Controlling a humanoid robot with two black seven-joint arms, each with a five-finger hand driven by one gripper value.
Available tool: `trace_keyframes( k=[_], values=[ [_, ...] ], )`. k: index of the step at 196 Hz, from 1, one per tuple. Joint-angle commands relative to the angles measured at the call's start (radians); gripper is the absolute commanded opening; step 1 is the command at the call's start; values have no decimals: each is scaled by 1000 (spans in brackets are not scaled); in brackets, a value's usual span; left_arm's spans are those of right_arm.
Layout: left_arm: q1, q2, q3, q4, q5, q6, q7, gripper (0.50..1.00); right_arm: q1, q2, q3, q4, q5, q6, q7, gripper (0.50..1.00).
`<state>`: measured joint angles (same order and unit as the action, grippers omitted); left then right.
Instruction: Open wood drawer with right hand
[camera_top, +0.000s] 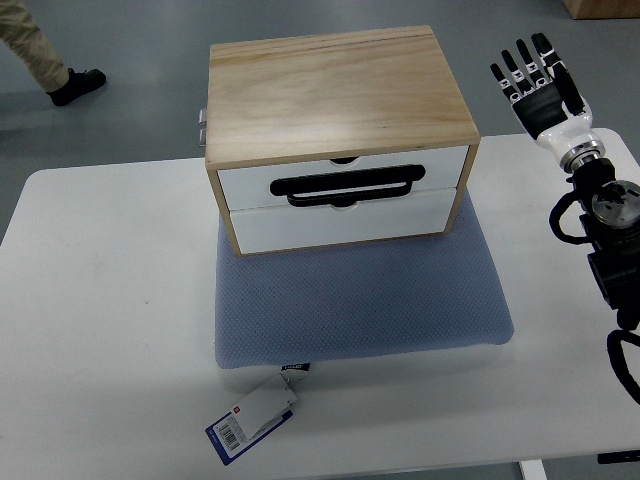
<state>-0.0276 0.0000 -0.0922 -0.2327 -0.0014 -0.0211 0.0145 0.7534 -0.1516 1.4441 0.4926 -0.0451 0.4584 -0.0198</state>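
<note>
Drawers (343, 200) sit shut in a wood box (335, 95), two white fronts one above the other, both flush with the frame. A black handle (344, 187) lies across the seam between them, on the lower part of the top front. The box stands on the far half of a grey-blue cushion (360, 300), which lies near the middle of the white tabletop (100, 320), a little toward the far edge. A tag (252, 420) with a barcode hangs off the cushion's near edge toward the tabletop's near edge. The right hand (540, 85) is raised past the tabletop's far right corner, well apart from the box, its fingers (520, 65) spread and holding nothing; its arm runs along the right edge. A person's leg and shoe (76, 85) show on the floor beyond the far left corner.
</note>
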Motion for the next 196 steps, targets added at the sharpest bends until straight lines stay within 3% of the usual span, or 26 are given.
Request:
trace_keyframes(
  k=[1,61,92,152,166,176,177,196],
  values=[
    [0,0,0,0,0,0,1,1000,0,0,2,-5,1,0,1,946],
    [0,0,-3,-2,0,0,-1,1000,12,-6,-7,-5,-1,0,1,946],
    [0,0,-1,-8,0,-7,1,1000,73,-77,-57,-5,-16,-3,-9,946],
    [-3,0,-1,-13,5,-10,1,1000,380,-305,-626,14,-18,-14,-38,946],
    [-3,0,-1,-14,6,-10,1,1000,491,-358,-821,37,-50,20,-69,946],
    [-3,0,-1,-14,6,-10,1,1000,491,-358,-821,37,-50,20,-69,946],
    [-5,0,0,-19,6,-11,1,1000,576,-388,-958,75,-111,54,-90,946],
    [-5,0,0,-22,6,-11,1,1000,728,-444,-1146,150,-243,95,-115,946]
  ],
)
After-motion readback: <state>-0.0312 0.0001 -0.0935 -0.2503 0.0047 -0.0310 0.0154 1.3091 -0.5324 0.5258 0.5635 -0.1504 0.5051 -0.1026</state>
